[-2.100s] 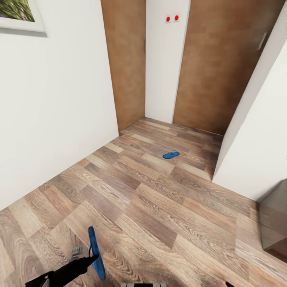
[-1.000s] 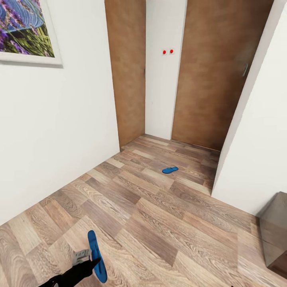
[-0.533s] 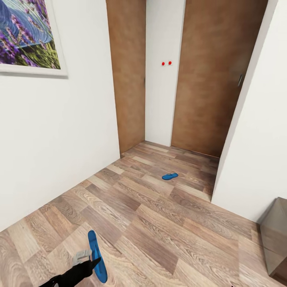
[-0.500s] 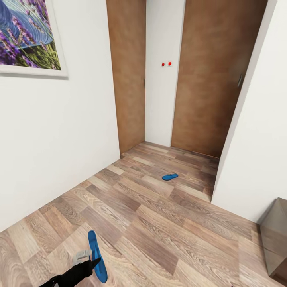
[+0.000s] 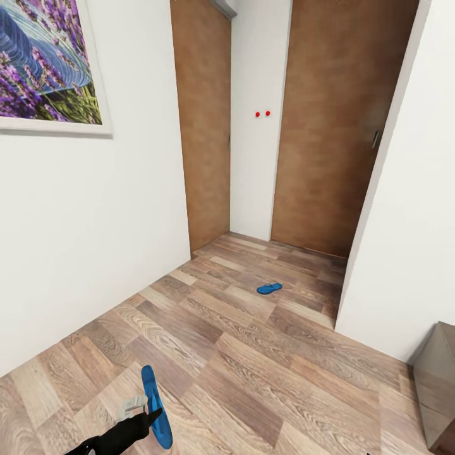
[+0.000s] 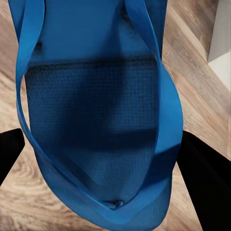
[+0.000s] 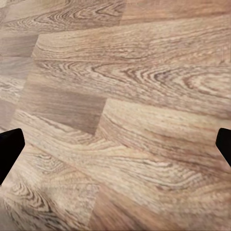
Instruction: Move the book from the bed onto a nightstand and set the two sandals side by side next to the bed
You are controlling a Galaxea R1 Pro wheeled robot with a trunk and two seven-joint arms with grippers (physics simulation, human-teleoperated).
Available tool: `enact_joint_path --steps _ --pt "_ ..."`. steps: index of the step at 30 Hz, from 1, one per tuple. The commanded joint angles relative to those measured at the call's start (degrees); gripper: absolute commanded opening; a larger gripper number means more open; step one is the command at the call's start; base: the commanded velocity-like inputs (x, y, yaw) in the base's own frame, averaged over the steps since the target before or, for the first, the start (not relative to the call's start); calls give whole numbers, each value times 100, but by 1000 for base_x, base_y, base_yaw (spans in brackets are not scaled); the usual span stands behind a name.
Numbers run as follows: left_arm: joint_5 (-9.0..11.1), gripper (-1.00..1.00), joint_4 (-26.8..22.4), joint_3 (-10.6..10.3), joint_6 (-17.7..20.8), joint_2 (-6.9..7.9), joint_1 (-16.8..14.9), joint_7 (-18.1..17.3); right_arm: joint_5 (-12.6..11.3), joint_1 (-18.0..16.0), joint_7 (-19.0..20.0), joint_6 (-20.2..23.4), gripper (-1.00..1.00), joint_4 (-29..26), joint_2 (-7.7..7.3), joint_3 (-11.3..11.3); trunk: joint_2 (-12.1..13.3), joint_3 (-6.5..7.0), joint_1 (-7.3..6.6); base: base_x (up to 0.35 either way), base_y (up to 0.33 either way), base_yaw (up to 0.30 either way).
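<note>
**Sandals: one in the left end effector, one on the floor ahead by the doors**

Sandals, a pair of bright blue flat flip-flops, are in two different places. One blue sandal (image 5: 155,407) is held by the left end effector (image 5: 150,417) at the lower left of the head view, above the light-brown wood-plank floor (image 5: 253,354). It stands on its edge, and its long axis points away from the robot. In the left wrist view the sole and thong straps of this held sandal (image 6: 96,110) lie between the two black fingers (image 6: 204,178), which are closed against its sides.

The second blue sandal (image 5: 269,289) lies flat on the floor, well apart from the robot, ahead and a little to the right. It is near the corner where the two brown wooden doors (image 5: 328,126) meet the white wall (image 5: 82,221). Its long axis runs roughly across the view, with a slight slant.

The right end effector (image 7: 115,139) has its black fingers (image 7: 9,149) spread wide, with only floor planks between them, so it holds nothing. As the left one is occupied and the far sandal lies toward the right, I judge that the right arm is the better one for it, but the base must first drive closer. The grey-brown cabinet (image 5: 439,385) at the right edge of the head view stands beside that path.
</note>
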Motion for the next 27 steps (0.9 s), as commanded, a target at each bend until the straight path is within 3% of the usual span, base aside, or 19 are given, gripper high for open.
enact_joint_path --steps 1,12,16,17,20,21,22,24,27 --pt "29 -100 5 18 37 -1 -3 -54 -34 -3 23 12 100 5 -1 1 39 13 -24 0 0 0" --pt "26 -100 5 18 34 -6 -3 -2 -31 -3 23 12 100 7 -1 1 480 210 -265 0 0 0" --pt "14 -100 10 10 -154 -178 -3 795 -30 -3 -22 12 100 7 -1 7 641 282 -353 0 0 0" --pt "-60 -100 103 -32 -401 -313 -3 1258 -30 -3 -270 12 100 7 3 10 681 300 -375 0 0 0" --pt "-398 -100 290 -272 -786 -446 -3 1869 5 -3 -798 12 100 7 17 16 801 354 -441 0 0 0" --pt "-465 -100 309 -314 -826 -463 -3 1940 31 -3 -851 12 100 7 21 17 841 372 -463 0 0 0" --pt "-651 -100 352 -405 -904 -502 -3 2093 154 -3 -957 12 100 7 23 14 881 390 -485 0 0 0" --pt "-825 -100 385 -470 -959 -532 -3 2204 400 -3 -1031 12 100 7 30 11 962 426 -529 0 0 0" --pt "-882 -100 395 -491 -977 -541 -3 2240 525 -3 -1055 9 100 7 33 4 1082 479 -595 0 0 0"
